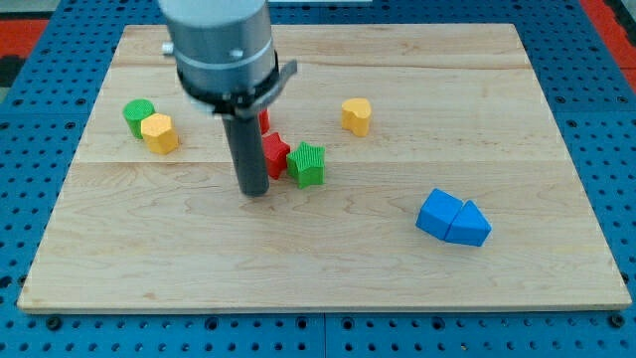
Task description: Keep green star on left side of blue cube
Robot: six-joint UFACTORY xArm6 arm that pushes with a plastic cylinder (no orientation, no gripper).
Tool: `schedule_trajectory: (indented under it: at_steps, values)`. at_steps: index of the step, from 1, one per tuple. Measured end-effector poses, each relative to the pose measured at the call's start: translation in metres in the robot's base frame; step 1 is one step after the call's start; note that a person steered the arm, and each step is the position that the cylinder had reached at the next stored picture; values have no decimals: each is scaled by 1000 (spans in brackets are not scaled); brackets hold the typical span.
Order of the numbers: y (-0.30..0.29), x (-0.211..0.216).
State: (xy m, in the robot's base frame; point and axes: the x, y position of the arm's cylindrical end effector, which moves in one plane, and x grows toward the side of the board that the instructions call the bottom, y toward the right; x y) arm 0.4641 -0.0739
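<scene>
My tip (255, 191) sits left of red star (275, 154) and green star (308, 165) (no pincer, bare rod). Blue cube (438, 214) lower right, well apart. Green star already left of cube; next: hold off, avoid shoving rightward.

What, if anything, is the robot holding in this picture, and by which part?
Nothing is held. The arm ends in a plain rod; my tip rests on the board just left of the red block, beside the green star.
</scene>
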Motion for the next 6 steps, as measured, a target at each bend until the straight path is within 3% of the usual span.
schedule_trajectory:
  at_steps: [2, 3, 6]
  values:
    - [65, -24]
    - [104, -17]
    - [145, 32]
